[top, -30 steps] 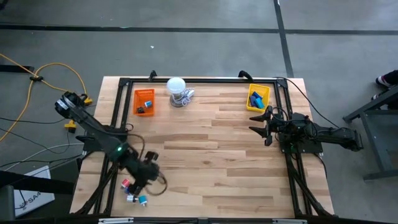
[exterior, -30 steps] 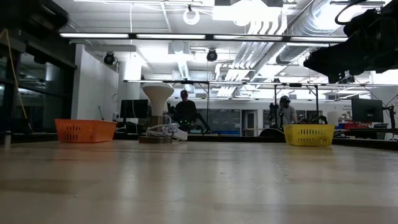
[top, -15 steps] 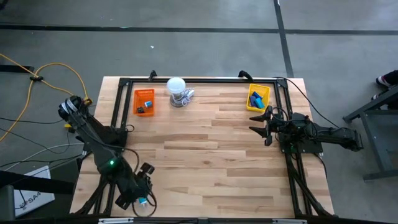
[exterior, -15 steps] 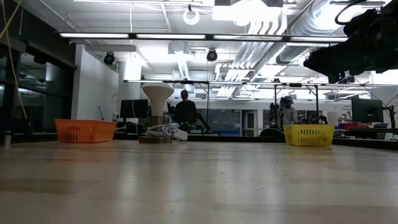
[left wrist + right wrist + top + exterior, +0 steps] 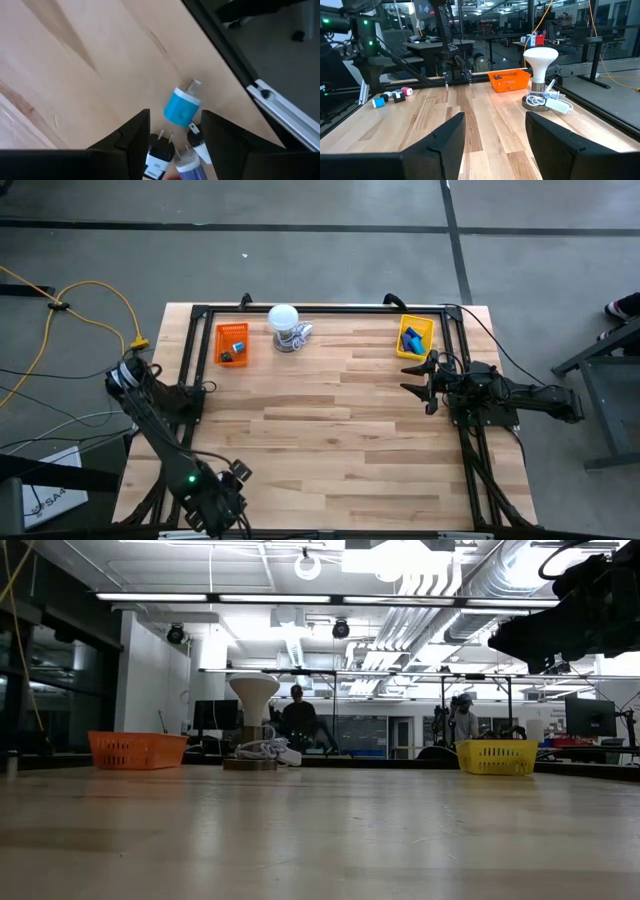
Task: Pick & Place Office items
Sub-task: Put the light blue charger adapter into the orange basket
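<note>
My left gripper [image 5: 226, 502] hangs over the table's near left corner, open and pointing down. The high view hides the loose office items under it. In the left wrist view a round blue plug [image 5: 181, 106], a black plug [image 5: 159, 154], a black-and-white bit [image 5: 198, 145] and a bluish-white piece [image 5: 187, 166] lie on the wood between and just ahead of its fingers [image 5: 175, 120]. Whether a finger touches any of them does not show. My right gripper [image 5: 408, 377] waits open at the right edge, near the yellow tray [image 5: 415, 337].
The orange tray [image 5: 232, 343] with small pieces and a white round-topped object with a cord [image 5: 285, 327] stand at the far edge. The yellow tray holds blue blocks. The black frame rail [image 5: 235, 65] and the table's edge run close beside the items. People show in the room behind [image 5: 298, 720].
My left arm has swung toward the table's near edge and come over the small items at the near left corner, which the high view showed a second ago and now hides. The right arm has kept still.
</note>
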